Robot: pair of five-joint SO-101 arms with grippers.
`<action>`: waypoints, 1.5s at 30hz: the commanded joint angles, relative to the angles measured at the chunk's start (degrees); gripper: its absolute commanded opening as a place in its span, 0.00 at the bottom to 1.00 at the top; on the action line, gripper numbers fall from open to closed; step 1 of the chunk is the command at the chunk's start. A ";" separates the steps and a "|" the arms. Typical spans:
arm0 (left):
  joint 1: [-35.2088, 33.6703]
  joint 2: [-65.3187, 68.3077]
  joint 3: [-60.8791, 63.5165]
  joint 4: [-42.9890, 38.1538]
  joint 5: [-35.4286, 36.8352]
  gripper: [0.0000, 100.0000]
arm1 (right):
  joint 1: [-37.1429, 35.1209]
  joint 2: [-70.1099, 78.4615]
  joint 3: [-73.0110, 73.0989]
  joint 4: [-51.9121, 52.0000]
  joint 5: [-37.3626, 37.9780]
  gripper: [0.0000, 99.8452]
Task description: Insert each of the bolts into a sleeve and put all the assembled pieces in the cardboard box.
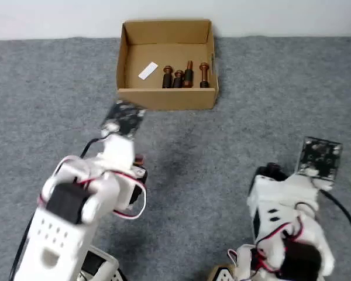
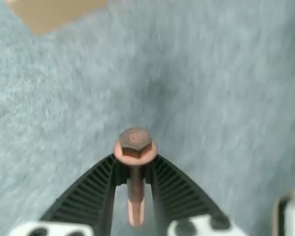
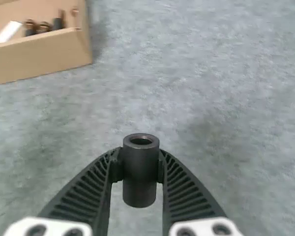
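Note:
My left gripper (image 2: 134, 166) is shut on a copper bolt (image 2: 134, 147), gripped by its shank with the hex head facing up toward the wrist camera, above grey carpet. My right gripper (image 3: 139, 164) is shut on a dark cylindrical sleeve (image 3: 140, 169), whose open bore faces up toward the wrist camera. The cardboard box (image 1: 167, 98) stands at the back centre of the table. It holds several bolts seated in dark sleeves (image 1: 185, 76). The left arm (image 1: 105, 175) sits just in front of the box's near left corner. The right arm (image 1: 292, 205) is farther off at the front right.
A small white slip (image 1: 147, 71) lies in the box's left half. The box (image 3: 39, 51) also appears in the right wrist view, and a corner of cardboard (image 2: 54, 12) in the left wrist view. Grey carpet (image 1: 222, 152) lies between the two arms. A pale wall runs behind the box.

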 commanded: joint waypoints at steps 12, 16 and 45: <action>0.18 -43.43 27.47 -22.33 5.71 0.01 | -19.56 -18.86 11.16 -3.30 -1.93 0.01; 0.18 -51.25 32.22 -27.16 5.54 0.01 | -28.00 -18.59 11.69 -5.49 -2.02 0.01; 10.81 -50.02 33.10 -37.71 16.53 0.00 | -50.59 -18.68 22.77 -25.27 9.14 0.01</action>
